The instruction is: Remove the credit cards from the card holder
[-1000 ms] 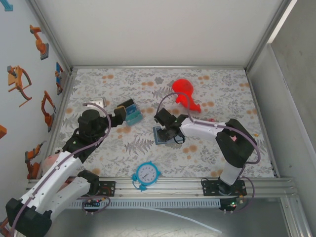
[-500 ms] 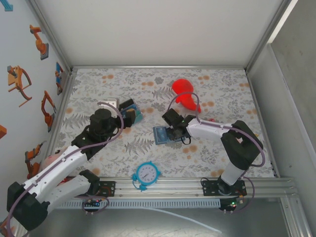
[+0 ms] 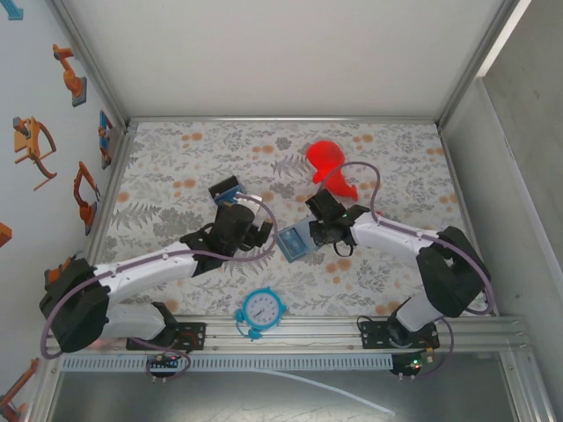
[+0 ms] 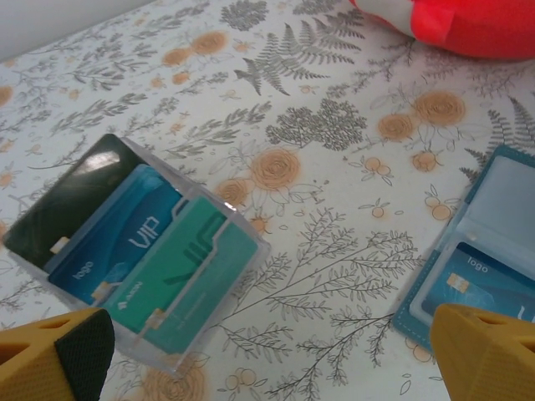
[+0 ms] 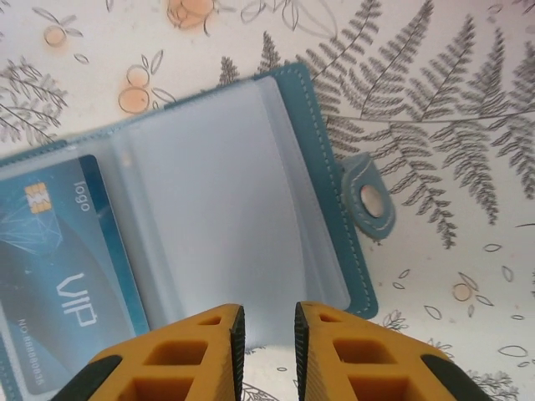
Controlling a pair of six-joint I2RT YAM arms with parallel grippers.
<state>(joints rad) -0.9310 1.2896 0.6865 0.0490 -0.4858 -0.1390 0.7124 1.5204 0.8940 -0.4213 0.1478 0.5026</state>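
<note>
A floral-print cloth (image 3: 396, 167) is spread over the table. A red plastic object (image 3: 322, 155) is seen toward the far edge, right of centre. A round blue clock (image 3: 262, 309) with a white dial is laid flat by the near edge, just beside the rail. A clear case (image 4: 138, 259) is set at a tilt on the cloth, and 3 stepped cards are shown through it: black, blue and teal. Robot-arm stickers (image 3: 69, 75) are stuck on the left wall.

The card holder (image 3: 295, 240) is lying open on the floral table (image 3: 176, 167), the right gripper (image 3: 318, 234) hovering at its right edge and the left gripper (image 3: 261, 232) just beside its left. A blue clock (image 3: 262, 309) is lying nearby.
</note>
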